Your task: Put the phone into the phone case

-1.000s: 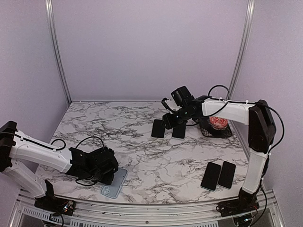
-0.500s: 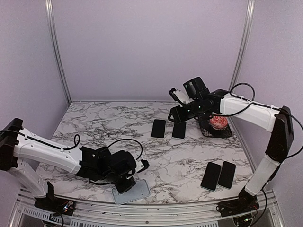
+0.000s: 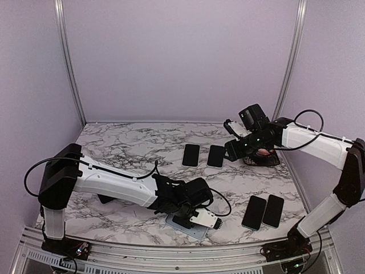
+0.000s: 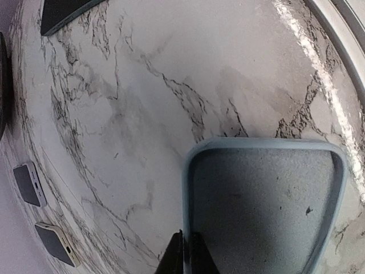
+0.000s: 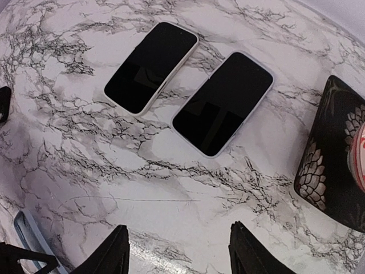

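My left pincer (image 4: 186,245) pinches the rim of the empty blue phone case (image 4: 262,211) at the marble table's (image 3: 114,154) front, my right pincer (image 5: 179,251) hangs spread over two bare phones (image 5: 222,104); none is cased yet.

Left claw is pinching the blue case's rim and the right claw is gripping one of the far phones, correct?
Not quite: the right claw is open and empty, and the far phones lie flat on the table, per the right wrist view. The left claw does pinch the blue case at its rim.
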### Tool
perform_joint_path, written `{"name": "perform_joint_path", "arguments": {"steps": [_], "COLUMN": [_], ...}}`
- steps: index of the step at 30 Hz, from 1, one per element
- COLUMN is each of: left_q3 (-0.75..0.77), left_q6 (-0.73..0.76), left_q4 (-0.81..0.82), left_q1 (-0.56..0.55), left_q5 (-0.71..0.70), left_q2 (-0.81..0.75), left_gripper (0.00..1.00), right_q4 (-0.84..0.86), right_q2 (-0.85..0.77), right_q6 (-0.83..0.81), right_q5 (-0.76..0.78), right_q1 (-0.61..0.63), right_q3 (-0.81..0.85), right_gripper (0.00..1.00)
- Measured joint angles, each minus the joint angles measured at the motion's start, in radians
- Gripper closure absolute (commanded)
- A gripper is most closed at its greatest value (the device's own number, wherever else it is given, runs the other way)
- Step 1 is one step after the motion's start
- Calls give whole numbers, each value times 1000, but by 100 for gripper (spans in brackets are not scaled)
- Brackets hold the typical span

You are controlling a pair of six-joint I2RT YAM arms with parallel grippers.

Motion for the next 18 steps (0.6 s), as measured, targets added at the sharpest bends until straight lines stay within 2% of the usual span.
{"name": "perform_joint_path", "arguments": {"steps": [2, 5, 8, 10, 15, 18], "left_q3": [27, 37, 16, -43, -272, -426], "left_q6": [40, 39, -21, -103, -353, -510], "left_q4": [0, 14, 71, 140, 251, 269], "left_q1": [6, 10, 16, 27, 74, 78], "left_q5": [-1, -43, -98, -122, -114, -68], "left_q2": [36, 48, -4, -92, -428, -588], "left_gripper": [52, 29, 28, 29, 41, 48], "right_q4": [-18, -31, -31, -27, 6, 31], "right_q2": [-3, -16, -30, -30, 4, 51], "right_q6": [-1, -5, -6, -5, -5, -1], "right_q5": [-11, -24, -41, -62, -123, -169], "right_q1": [0, 9, 35, 67, 191, 283], "right_q3": [-17, -29, -42, -54, -127, -161], "right_gripper": [41, 40, 42, 44, 45, 40]}}
